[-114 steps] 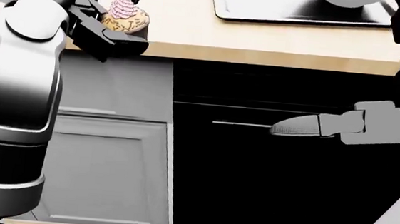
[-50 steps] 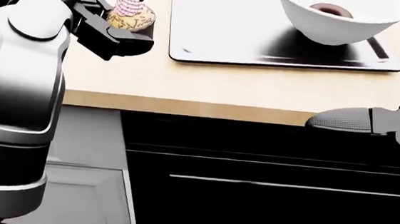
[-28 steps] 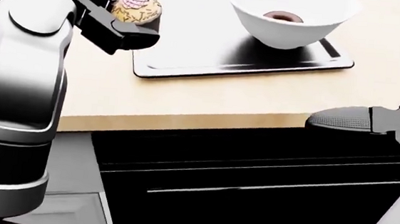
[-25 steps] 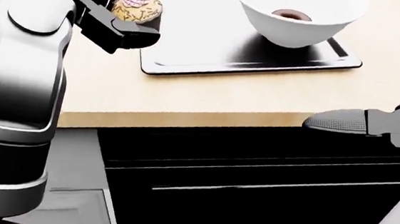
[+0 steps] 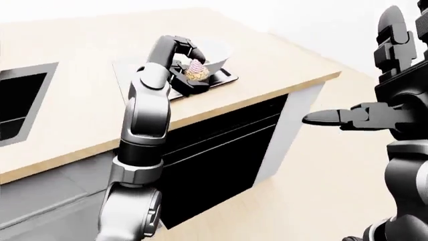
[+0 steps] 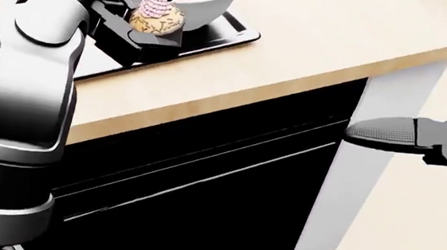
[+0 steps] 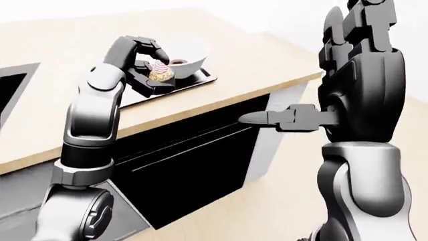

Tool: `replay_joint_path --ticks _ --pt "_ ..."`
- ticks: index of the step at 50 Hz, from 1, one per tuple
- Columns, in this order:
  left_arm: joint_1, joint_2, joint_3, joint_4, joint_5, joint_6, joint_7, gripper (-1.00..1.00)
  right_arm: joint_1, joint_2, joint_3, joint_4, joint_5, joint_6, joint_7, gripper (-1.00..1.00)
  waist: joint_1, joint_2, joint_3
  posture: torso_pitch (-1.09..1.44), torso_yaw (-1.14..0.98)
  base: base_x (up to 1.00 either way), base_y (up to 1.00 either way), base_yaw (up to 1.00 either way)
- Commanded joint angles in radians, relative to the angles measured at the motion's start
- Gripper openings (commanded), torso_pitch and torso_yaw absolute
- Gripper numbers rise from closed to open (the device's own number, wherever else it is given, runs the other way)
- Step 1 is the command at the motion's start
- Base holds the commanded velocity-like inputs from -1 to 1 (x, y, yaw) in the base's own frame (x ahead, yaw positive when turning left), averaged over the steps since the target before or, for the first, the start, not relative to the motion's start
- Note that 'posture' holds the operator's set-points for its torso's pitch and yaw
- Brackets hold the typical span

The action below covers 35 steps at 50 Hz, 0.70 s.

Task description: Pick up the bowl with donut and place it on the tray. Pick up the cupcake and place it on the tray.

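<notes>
Counter (image 6: 310, 42) is light wood, its long edge running diagonally across the head view from lower left to the right corner at upper right. Bare wood between the tray (image 6: 222, 34) and that right corner. Tray sits near the long edge, toward the top left of the head view. Bowl (image 7: 184, 52) with donut (image 7: 178, 62) sits on the tray's right end. Left hand (image 6: 140, 19) grips the cupcake (image 6: 158, 17), fingers wrapped round it, held just over the tray's near edge beside the bowl; can't tell if the cupcake touches the tray. Right hand (image 7: 358, 55) is off the counter, past its right corner, fingers spread and straight, one finger (image 6: 382, 133) pointing left over the floor, holding nothing. Below the counter: black oven front (image 6: 202, 189) with a thin handle line, white end panel (image 6: 364, 172) at the corner. Pale floor (image 5: 301, 201) to the right. Sink (image 5: 16, 103) sunk in the counter at far left of the left-eye view.
</notes>
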Motion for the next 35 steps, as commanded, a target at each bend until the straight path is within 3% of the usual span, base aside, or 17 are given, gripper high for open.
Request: replay_joint_path --ticks 1,3,6,10,11,14,15,18,21,23,25,26,28,30,34,35 --pt "-0.038 0.041 0.053 -0.053 0.028 -0.012 0.024 -1.0 -0.033 -0.004 0.019 -0.01 -0.012 -0.023 0.015 1.0 0.024 -0.009 -0.026 0.0 0.0 0.0 0.0 0.0" --pt "-0.039 0.044 0.054 -0.057 0.027 -0.008 0.023 -1.0 -0.034 0.004 0.02 -0.011 -0.019 -0.027 0.021 1.0 0.022 -0.003 -0.011 0.0 0.0 0.0 0.0 0.0" --pt "-0.037 0.052 0.057 -0.077 0.027 0.007 0.016 -1.0 -0.04 0.01 0.024 -0.01 -0.027 -0.027 0.029 1.0 0.018 0.012 -0.01 0.0 0.0 0.0 0.0 0.0" --pt "-0.046 0.071 0.064 -0.104 0.03 0.033 0.0 -1.0 -0.048 0.013 0.032 -0.015 -0.041 -0.021 0.037 1.0 0.006 0.071 -0.035 0.0 0.0 0.0 0.0 0.0" --pt "-0.05 0.079 0.068 -0.107 0.029 0.037 -0.003 -1.0 -0.05 0.015 0.036 -0.018 -0.043 -0.017 0.039 1.0 0.01 0.045 -0.027 0.0 0.0 0.0 0.0 0.0" --pt "-0.052 0.102 0.086 -0.107 0.019 0.042 -0.005 -1.0 -0.051 0.023 0.053 -0.013 -0.058 -0.022 0.049 1.0 0.016 0.041 -0.042 0.0 0.0 0.01 0.0 0.0" --pt "-0.051 0.107 0.089 -0.106 0.016 0.041 -0.002 -1.0 -0.051 0.026 0.054 -0.013 -0.061 -0.024 0.054 1.0 0.019 0.048 -0.062 0.0 0.0 0.11 0.0 0.0" --pt "-0.047 0.115 0.091 -0.114 0.007 0.047 0.001 -1.0 -0.047 0.036 0.061 -0.012 -0.073 -0.03 0.061 1.0 0.029 0.045 -0.023 0.0 0.0 0.32 0.0 0.0" --pt "-0.045 0.119 0.093 -0.12 0.0 0.051 0.004 -1.0 -0.046 0.042 0.061 -0.015 -0.079 -0.029 0.068 1.0 0.036 0.04 -0.02 0.0 0.0 0.38 0.0 0.0" --pt "-0.041 0.122 0.093 -0.126 -0.003 0.055 0.005 -1.0 -0.039 0.046 0.061 -0.015 -0.083 -0.034 0.071 1.0 0.042 0.02 -0.021 0.0 0.0 0.38 0.0 0.0" --pt "-0.038 0.126 0.095 -0.126 -0.007 0.052 0.006 -1.0 -0.033 0.049 0.065 -0.012 -0.089 -0.043 0.073 1.0 0.044 -0.025 -0.03 0.0 0.0 0.38 0.0 0.0" --pt "-0.038 0.127 0.096 -0.126 -0.009 0.052 0.007 -1.0 -0.035 0.051 0.066 -0.012 -0.092 -0.043 0.074 1.0 0.035 -0.001 -0.023 0.0 0.0 0.38 0.0 0.0" --pt "-0.039 0.13 0.097 -0.128 -0.012 0.055 0.007 -1.0 -0.037 0.053 0.068 -0.011 -0.096 -0.042 0.076 1.0 0.04 -0.009 -0.02 0.0 0.0 0.38 0.0 0.0" --pt "-0.04 0.133 0.099 -0.13 -0.015 0.056 0.008 -1.0 -0.039 0.055 0.069 -0.011 -0.099 -0.041 0.078 1.0 0.035 0.007 -0.028 0.0 0.0 0.38 0.0 0.0" --pt "-0.046 0.14 0.097 -0.14 -0.017 0.069 0.006 -1.0 -0.043 0.056 0.069 -0.012 -0.104 -0.037 0.083 1.0 0.027 0.042 -0.019 0.0 0.0 0.33 0.01 0.0" --pt "-0.046 0.141 0.097 -0.142 -0.017 0.071 0.004 -1.0 -0.043 0.056 0.067 -0.012 -0.105 -0.038 0.084 1.0 0.025 0.054 -0.029 0.0 0.0 0.15 0.08 0.0"
